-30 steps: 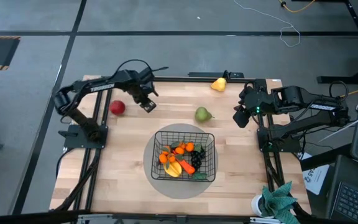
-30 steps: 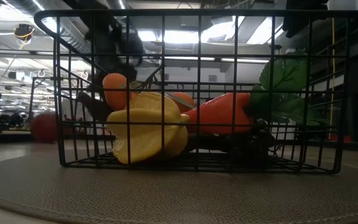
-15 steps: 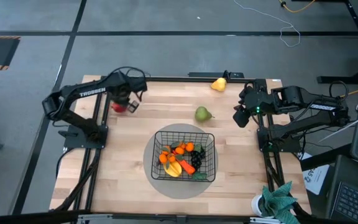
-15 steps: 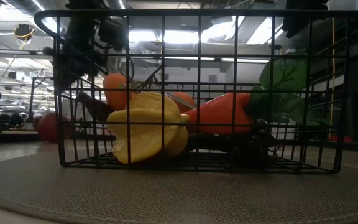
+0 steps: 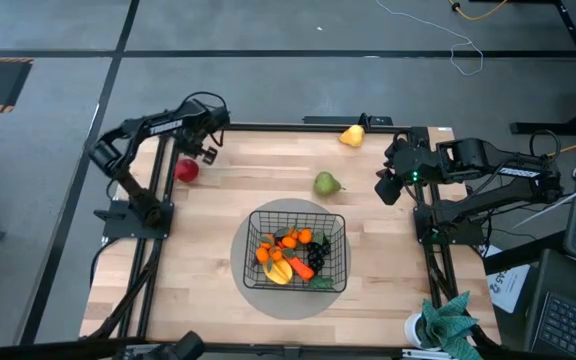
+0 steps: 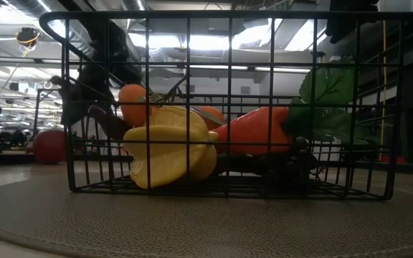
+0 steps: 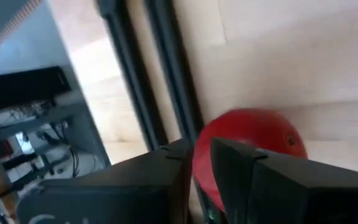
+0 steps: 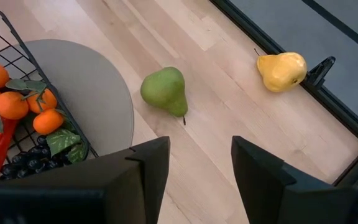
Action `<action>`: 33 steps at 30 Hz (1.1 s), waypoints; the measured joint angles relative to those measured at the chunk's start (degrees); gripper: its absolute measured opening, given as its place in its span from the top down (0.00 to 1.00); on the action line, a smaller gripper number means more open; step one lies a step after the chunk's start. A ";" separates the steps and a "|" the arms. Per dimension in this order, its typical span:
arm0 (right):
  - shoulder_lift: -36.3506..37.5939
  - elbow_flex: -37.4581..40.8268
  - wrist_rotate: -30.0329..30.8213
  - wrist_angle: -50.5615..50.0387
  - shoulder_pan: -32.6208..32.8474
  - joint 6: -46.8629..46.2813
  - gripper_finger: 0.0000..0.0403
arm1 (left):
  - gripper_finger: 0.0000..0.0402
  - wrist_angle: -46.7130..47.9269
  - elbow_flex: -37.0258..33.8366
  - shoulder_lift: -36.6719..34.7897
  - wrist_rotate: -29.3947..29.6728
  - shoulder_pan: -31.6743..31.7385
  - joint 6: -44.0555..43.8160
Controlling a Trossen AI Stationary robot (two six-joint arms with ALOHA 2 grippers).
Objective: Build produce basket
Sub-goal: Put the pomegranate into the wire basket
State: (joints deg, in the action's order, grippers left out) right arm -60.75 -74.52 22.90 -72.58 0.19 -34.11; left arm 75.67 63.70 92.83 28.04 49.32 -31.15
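Note:
The red apple [image 5: 186, 170] [image 7: 253, 134] lies on the wood at the far left, by the table's rail. My left gripper [image 5: 208, 152] [image 7: 202, 146] hangs just above and beside it, pointing down at it, with only a narrow gap between its fingers and nothing in that gap. The black wire basket [image 5: 251, 245] [image 6: 228, 14] sits near the table's middle and holds oranges, a carrot, a yellow piece and grapes. A green pear [image 5: 326, 184] [image 8: 165, 91] and a yellow pear [image 5: 352, 135] [image 8: 281, 70] lie on the wood. My right gripper [image 5: 383, 190] [image 8: 201, 149] waits open above the right side.
A round grey mat [image 5: 268, 300] [image 8: 92, 93] lies under the basket. Black frame rails run along the table's left edge [image 7: 166, 81] and far edge, where a clamp [image 8: 321, 67] sits beside the yellow pear. A green potted plant sits at the near right corner.
My left gripper has swung from the table's far middle toward the left edge, to the red apple, and its wrist has turned. The apple, both pears and the basket have stayed where they were.

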 joint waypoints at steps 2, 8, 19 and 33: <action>0.00 0.00 0.00 -0.02 0.01 0.00 0.60 | 0.88 0.93 0.00 2.06 -2.55 0.20 0.21; 0.00 0.00 0.00 -0.15 0.00 0.04 0.60 | 0.88 2.59 0.00 5.93 -6.87 -0.96 1.66; 0.04 0.92 0.00 -0.29 0.00 0.10 0.60 | 0.88 -7.25 0.00 5.63 -26.96 -4.56 11.21; 0.00 6.51 -6.27 0.02 0.02 -3.40 0.60 | 0.88 -5.50 7.79 5.65 -27.19 -8.74 13.94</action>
State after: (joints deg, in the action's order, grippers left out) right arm -60.75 -68.01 16.63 -72.56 0.21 -37.50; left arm 70.16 71.49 98.47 0.85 40.57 -17.21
